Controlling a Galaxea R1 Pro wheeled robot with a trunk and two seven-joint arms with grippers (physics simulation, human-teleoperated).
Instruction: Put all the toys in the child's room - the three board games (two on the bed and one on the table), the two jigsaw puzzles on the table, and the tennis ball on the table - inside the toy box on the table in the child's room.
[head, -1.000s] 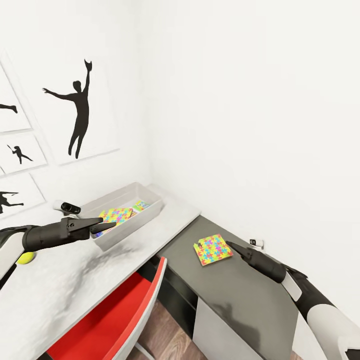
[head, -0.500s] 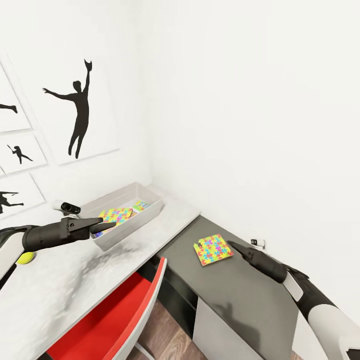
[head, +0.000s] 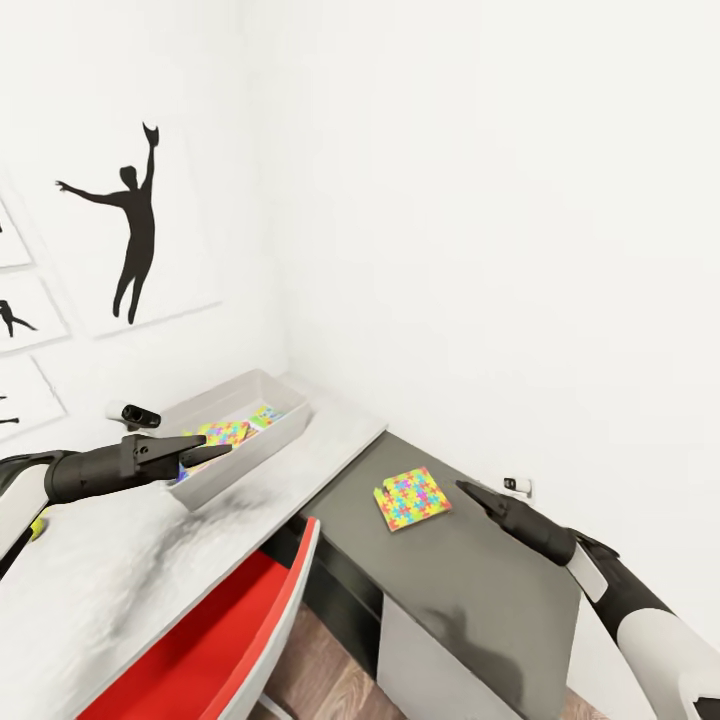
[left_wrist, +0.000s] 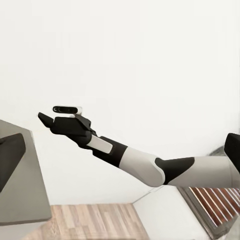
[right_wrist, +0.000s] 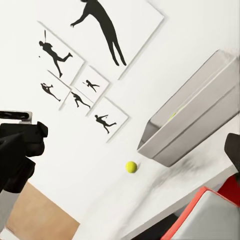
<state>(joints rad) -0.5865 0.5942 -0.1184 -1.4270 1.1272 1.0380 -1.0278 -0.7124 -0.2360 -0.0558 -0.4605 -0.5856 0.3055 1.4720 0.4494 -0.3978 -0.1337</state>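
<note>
Multicoloured jigsaw puzzle (head: 412, 498) is sliding left in the head view (the camera is turning, nothing else moving), lying on the dark table (head: 480, 590) just beside the right gripper (head: 466, 488), fingers spread open; left gripper (head: 218, 450), also open, hovering at the toy box (head: 255, 448).

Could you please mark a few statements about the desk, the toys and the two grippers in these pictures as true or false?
1. A jigsaw puzzle lies on the dark grey section of the desk. True.
2. The toy box is empty. False: colourful flat toys lie inside it.
3. The right gripper is clamped on the jigsaw puzzle. False: it hovers beside it, apart, holding nothing.
4. The tennis ball rests on the light grey desk top, outside the toy box. True.
5. The left gripper holds a board game. False: it is empty, near the toy box.
</note>
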